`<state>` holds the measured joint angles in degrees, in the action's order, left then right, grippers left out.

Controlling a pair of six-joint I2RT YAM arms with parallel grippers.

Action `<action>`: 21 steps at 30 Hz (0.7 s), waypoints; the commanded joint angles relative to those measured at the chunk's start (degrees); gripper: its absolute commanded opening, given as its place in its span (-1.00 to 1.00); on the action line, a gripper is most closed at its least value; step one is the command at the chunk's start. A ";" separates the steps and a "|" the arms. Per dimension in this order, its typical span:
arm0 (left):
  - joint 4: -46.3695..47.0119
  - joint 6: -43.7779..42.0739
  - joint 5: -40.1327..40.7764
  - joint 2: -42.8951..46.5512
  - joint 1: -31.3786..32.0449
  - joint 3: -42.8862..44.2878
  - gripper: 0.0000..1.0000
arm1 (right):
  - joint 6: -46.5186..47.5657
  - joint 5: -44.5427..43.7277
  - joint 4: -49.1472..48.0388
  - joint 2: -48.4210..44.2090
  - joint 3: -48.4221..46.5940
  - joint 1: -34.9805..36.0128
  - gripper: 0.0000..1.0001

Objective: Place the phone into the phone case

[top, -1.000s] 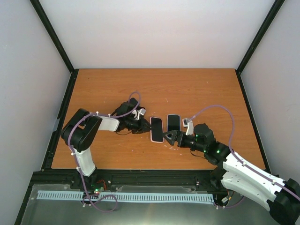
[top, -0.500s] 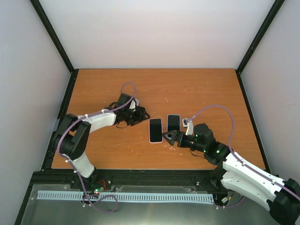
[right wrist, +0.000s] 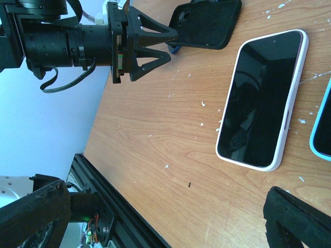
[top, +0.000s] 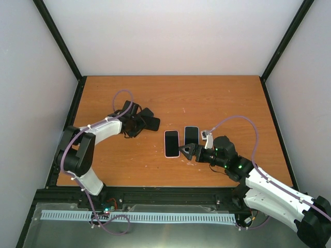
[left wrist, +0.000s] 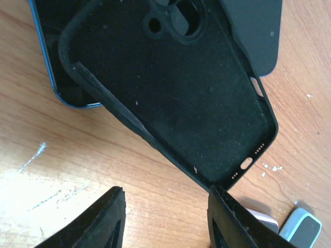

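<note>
An empty black phone case [left wrist: 186, 93] lies open side up, partly over a dark phone with a blue rim [left wrist: 49, 67]. My left gripper [left wrist: 166, 190] is open at the case's bottom end, its right finger against the case's corner. In the top view the left gripper [top: 138, 124] and the case [top: 152, 124] are at the table's middle left. A white-rimmed phone [top: 171, 143] lies screen up mid-table, with a light-blue-rimmed phone [top: 192, 135] beside it. My right gripper [top: 187, 151] is open and empty, just right of the white phone [right wrist: 261, 101].
The blue-rimmed dark phone also shows beyond the case. The wooden table [top: 217, 98] has a black frame rail [right wrist: 119, 217] along its near edge. The left gripper [right wrist: 150, 44] and the case [right wrist: 207, 23] show at the top of the right wrist view.
My left gripper has drawn back from the white phone toward the left and now sits at the black case. The white phone shifted slightly. The right arm has not moved.
</note>
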<state>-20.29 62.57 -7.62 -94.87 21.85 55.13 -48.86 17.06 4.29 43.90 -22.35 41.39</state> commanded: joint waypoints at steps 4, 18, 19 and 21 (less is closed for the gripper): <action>0.07 6.11 2.52 -3.13 -0.30 3.11 -0.24 | 0.34 -1.09 -0.52 -0.44 -1.18 -0.08 1.00; 3.56 7.26 2.15 -7.18 -0.84 4.04 -0.29 | 0.06 -1.91 -0.38 -0.72 -0.84 -0.08 1.00; 3.55 7.44 2.12 -7.46 -0.84 4.02 -0.29 | 0.00 -1.94 -0.38 -0.74 -0.78 -0.12 1.00; 3.62 7.72 1.71 -7.97 -0.97 4.10 -0.31 | 0.02 -1.93 -0.43 -0.75 -0.70 -0.09 1.00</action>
<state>-17.76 68.93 -6.20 -101.54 21.37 57.01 -48.88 16.10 4.29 43.88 -22.35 41.39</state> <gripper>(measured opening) 0.354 0.998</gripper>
